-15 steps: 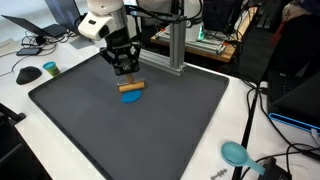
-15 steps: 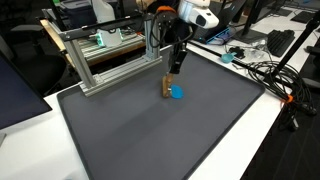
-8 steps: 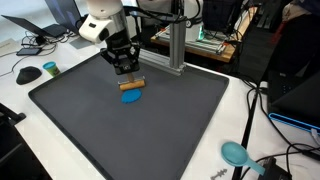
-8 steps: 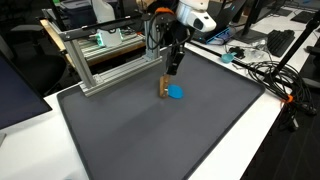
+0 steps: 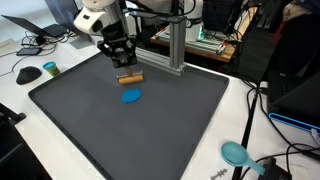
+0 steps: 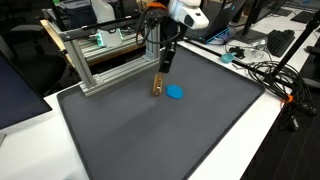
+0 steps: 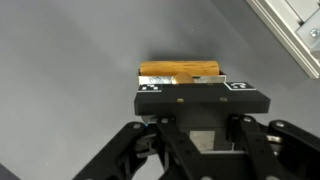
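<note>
a dark mat [image 5: 150, 130] covers a white table [image 5: 50, 150]. an aluminium frame [image 6: 120, 70] stands at its far edge. cables [image 6: 265, 72] trail over the table beside it.

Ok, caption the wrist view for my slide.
Black gripper shut on a brown wooden cylinder over the dark grey mat.

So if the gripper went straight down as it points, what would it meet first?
Likely the grey mat, the wooden block in the gripper touching first; the blue disc seems beside that line.

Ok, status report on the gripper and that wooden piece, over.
Gripper shut on wooden dowel. Dowel apart from blue disc on dark mat. Metal frame close behind.
</note>
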Available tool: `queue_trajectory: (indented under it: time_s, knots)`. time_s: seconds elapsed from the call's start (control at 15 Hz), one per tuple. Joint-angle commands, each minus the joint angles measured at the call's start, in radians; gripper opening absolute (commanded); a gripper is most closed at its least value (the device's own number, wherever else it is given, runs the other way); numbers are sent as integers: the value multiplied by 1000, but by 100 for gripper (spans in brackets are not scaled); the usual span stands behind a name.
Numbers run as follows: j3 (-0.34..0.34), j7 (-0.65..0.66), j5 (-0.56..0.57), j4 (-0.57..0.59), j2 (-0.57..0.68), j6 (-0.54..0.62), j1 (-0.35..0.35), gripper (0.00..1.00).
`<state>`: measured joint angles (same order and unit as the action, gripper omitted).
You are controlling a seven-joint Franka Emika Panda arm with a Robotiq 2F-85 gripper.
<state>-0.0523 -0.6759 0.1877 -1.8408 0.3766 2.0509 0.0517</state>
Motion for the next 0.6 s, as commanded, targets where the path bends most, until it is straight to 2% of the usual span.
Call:
queue_trajectory:
  time_s: [0.0,0.53]
  knots:
    - [-10,4,-53,-61,-92,56,11,22]
    - [-15,49,-39,-31,-95,47,-31,22]
